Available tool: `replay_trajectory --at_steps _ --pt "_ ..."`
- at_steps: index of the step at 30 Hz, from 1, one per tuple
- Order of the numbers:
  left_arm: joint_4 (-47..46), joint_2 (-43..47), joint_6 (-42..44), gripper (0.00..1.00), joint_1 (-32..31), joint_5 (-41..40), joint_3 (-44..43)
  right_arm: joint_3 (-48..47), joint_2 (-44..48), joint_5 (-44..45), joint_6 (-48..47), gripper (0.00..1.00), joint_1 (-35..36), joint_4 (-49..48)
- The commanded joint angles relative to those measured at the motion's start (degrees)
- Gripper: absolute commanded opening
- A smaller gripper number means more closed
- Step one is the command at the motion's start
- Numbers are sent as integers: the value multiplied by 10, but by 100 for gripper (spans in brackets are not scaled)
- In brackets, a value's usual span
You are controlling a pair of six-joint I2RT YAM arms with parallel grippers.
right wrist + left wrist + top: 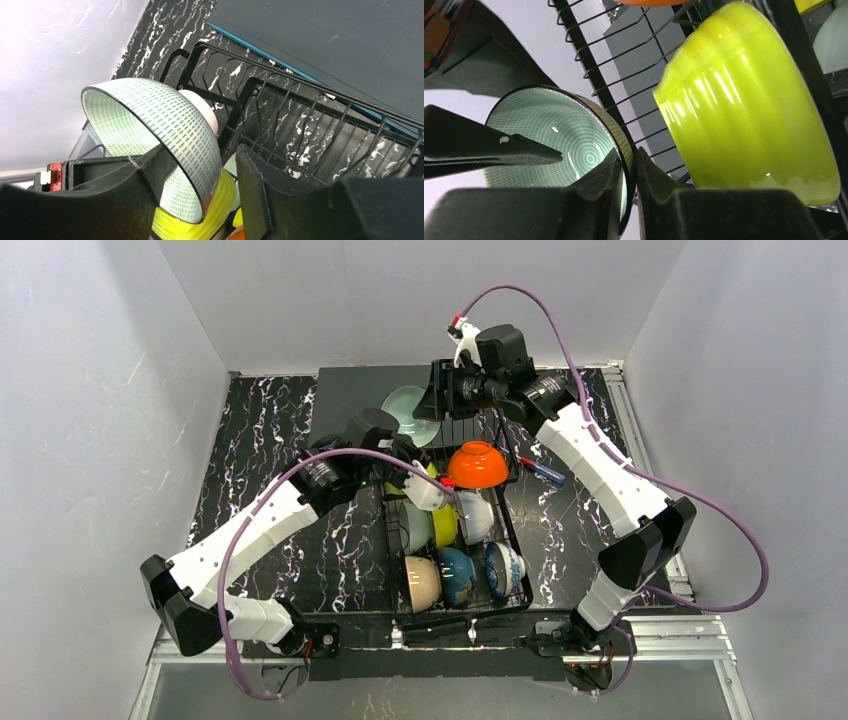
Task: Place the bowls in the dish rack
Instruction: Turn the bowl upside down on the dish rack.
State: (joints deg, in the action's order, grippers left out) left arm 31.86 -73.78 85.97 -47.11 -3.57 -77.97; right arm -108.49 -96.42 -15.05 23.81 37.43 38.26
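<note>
Mint-green round patterned bowl [559, 135], pinched at rim by closed left gripper [629, 175], straddled by right gripper [200, 160] with jaws parted, gripping nothing. Right of left gripper: glossy lime-green ribbed bowl [744, 100] against black wire dish rack [591, 67]. Mint bowl's lower edge hidden behind fingers.

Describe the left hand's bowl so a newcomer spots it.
Find the black rack at centre. At its far-left corner the left hand pinches a bowl by the rim. Only it has mint dashes and a dark rim; the lime bowl beside it has no print.
</note>
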Motion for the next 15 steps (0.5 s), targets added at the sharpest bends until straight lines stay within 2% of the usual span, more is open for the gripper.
replay_trajectory --at_steps 1,7,10,15 --pt "2 2 -57 0 -1 20 -45 28 38 -39 35 63 -15 -74" --pt "-4 1 -151 0 0 62 -67 53 75 -23 37 84 -26 -104" --pt "-5 -1 -226 0 2 92 -83 75 104 6 31 92 -30 -125" --pt "21 -15 -355 0 4 139 -126 120 157 37 23 97 -36 -173"
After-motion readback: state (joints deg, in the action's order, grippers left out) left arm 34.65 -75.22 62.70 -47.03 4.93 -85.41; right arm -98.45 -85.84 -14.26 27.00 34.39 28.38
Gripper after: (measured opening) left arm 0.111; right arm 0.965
